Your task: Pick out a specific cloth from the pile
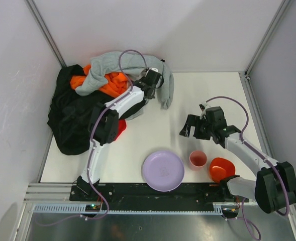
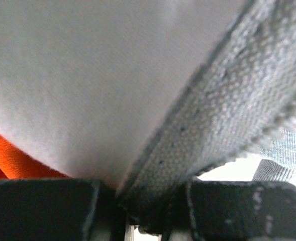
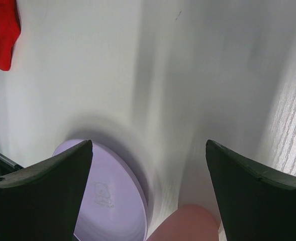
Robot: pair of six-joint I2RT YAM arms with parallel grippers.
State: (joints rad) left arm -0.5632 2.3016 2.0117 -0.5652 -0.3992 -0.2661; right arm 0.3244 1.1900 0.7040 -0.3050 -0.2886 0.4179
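Observation:
The pile sits at the back left: a large black garment (image 1: 70, 118), a bright orange garment (image 1: 112, 83) and a light gray sweatshirt (image 1: 120, 65) draped on top. My left gripper (image 1: 155, 80) is shut on a fold of the gray sweatshirt (image 2: 228, 100) at the pile's right side; the fabric fills the left wrist view between the jaws (image 2: 142, 196). The small red cloth (image 1: 120, 128) peeks out on the table by the black garment, mostly hidden under my left arm. It also shows in the right wrist view (image 3: 2, 30). My right gripper (image 1: 190, 125) is open and empty above the table (image 3: 149, 150).
A lilac plate (image 1: 163, 170) lies at the near middle, with a pink cup (image 1: 198, 159) and an orange bowl (image 1: 221, 169) to its right. The plate (image 3: 112, 196) and cup (image 3: 188, 223) lie below my right gripper. White walls enclose the table.

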